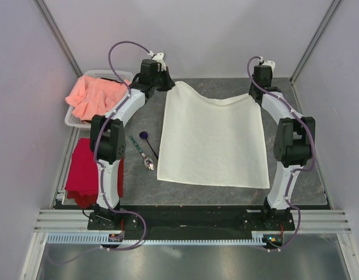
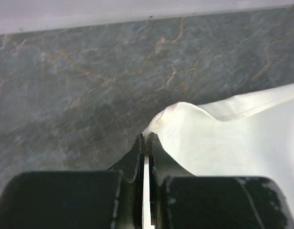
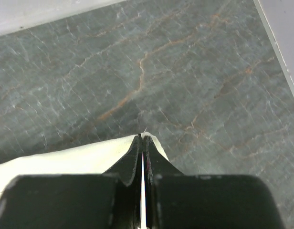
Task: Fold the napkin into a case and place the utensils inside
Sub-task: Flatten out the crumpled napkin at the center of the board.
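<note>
Top external view, from the left: a soft salmon-pink cloth (image 1: 92,96) is heaped in a white basket (image 1: 73,121); a red cloth (image 1: 86,172) lies nearer. The utensils (image 1: 148,164), slim, lie on the grey veined worktop (image 1: 138,186) just left of the napkin (image 1: 211,140); both slant from far-left to near-right, with the shiny spoon bowl at the near end and the round purple head at the far end. The napkin, thin smooth cream cloth, almost square, lies spread in the middle. The left fingers (image 2: 135,160) are closed on its far left corner and the right fingers (image 3: 132,162) on its far right corner; the far edge sags between them.
</note>
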### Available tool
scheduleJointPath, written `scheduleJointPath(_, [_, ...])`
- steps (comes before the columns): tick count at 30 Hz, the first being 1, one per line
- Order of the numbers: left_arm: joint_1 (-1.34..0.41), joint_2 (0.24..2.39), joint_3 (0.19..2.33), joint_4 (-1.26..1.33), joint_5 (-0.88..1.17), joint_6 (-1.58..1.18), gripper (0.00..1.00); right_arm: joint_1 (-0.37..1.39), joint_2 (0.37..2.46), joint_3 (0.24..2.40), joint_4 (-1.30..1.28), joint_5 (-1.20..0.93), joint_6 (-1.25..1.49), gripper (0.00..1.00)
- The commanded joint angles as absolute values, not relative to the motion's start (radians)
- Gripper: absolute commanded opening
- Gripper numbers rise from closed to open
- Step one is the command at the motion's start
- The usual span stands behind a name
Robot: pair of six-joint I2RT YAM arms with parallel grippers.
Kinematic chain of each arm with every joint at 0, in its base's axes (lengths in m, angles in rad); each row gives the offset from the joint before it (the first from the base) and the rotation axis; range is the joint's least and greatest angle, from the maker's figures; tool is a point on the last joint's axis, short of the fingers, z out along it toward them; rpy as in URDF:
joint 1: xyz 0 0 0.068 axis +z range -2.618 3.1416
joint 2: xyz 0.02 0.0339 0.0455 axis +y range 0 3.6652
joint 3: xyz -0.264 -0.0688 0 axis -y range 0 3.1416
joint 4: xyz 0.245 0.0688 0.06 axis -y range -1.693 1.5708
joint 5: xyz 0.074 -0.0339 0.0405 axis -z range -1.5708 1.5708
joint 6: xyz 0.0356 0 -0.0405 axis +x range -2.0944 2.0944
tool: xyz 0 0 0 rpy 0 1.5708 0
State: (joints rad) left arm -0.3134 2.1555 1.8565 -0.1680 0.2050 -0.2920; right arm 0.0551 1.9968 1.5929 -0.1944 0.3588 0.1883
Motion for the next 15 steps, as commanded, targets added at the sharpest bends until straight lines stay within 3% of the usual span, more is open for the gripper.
scheduleJointPath(1, [-0.307,2.189,1.951,-0.103,0.285,-0.305,0.02,0.025,2.042,1.721,-0.158,0.319,0.181,0.00])
scheduleJointPath(15, [-0.259,2.344,2.029,-0.074,0.235,-0.419,0.02,-0.037,2.247,1.867,-0.176,0.281,0.230,0.00])
